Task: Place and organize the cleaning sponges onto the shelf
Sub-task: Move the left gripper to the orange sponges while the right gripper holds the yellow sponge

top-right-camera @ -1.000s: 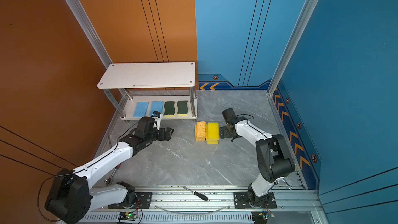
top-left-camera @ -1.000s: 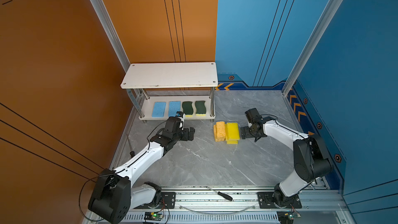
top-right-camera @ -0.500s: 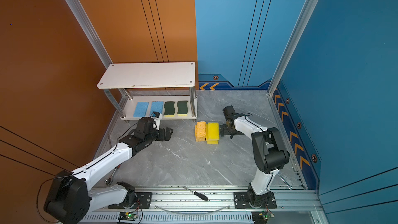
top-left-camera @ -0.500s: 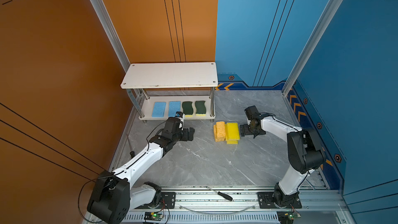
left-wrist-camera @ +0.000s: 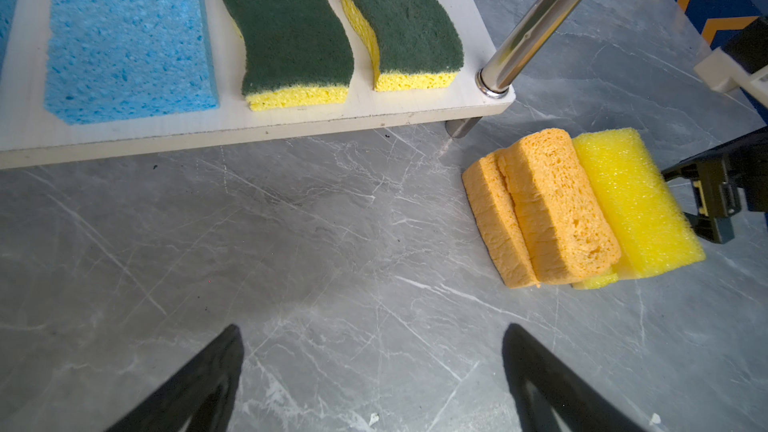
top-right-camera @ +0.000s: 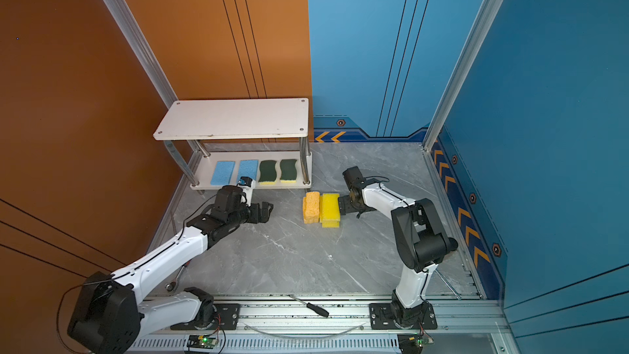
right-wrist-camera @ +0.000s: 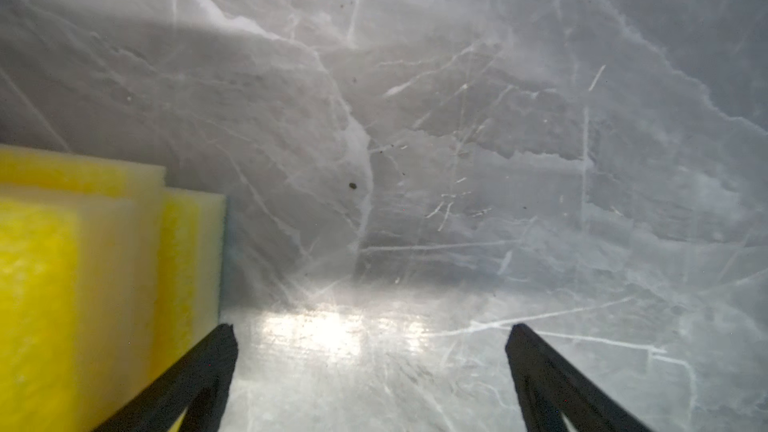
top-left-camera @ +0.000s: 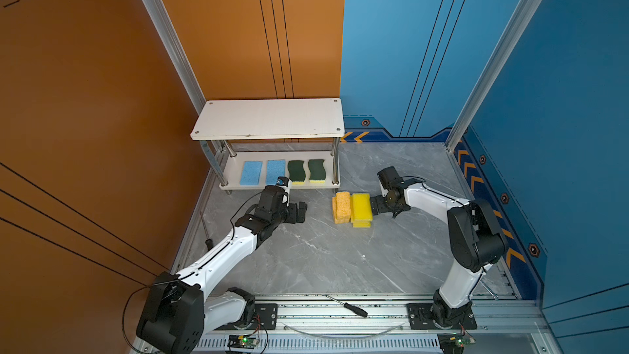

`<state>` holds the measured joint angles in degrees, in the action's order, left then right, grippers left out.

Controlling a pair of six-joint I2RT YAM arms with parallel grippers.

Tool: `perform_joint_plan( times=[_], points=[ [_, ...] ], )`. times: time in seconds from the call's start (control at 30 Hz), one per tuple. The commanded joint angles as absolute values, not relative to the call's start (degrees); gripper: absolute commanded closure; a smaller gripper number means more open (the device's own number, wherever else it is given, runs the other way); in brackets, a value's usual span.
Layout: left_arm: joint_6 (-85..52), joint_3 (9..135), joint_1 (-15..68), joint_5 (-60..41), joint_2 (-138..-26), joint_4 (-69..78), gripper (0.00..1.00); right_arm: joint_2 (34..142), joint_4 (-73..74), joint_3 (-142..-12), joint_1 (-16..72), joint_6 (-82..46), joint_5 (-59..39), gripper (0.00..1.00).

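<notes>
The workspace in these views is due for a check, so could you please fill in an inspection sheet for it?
Surface: grey marbled tabletop, with fine scratches.
Job's things: shelf stands at the back left. Its lower board holds two blue sponges and two green-topped sponges in a row. The orange sponges and yellow sponges sit bunched together on the tabletop.
Clutter: a screwdriver lies on the front rail.
Grippers: left gripper is open, with nothing between the jaws. Right gripper is open beside the yellow sponges.
Cables: a black cable loops off the left arm's base.
Surroundings: orange wall and blue wall.
</notes>
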<state>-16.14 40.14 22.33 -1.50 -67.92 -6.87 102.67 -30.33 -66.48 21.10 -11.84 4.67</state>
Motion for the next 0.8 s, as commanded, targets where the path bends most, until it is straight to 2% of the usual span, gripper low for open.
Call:
perform_joint_plan(
  times=[0.0, 0.77],
  points=[
    [-16.26, 39.11, 22.76, -0.34, -67.06, -7.29, 0.02, 103.62, -29.53, -67.93, 21.86, -12.30, 3.92, 0.00],
    [-17.20, 37.36, 22.92, -1.71, -63.95, -7.03, 0.02, 104.84, -29.53, -68.90, 25.31, -13.05, 3.43, 0.00]
  ],
)
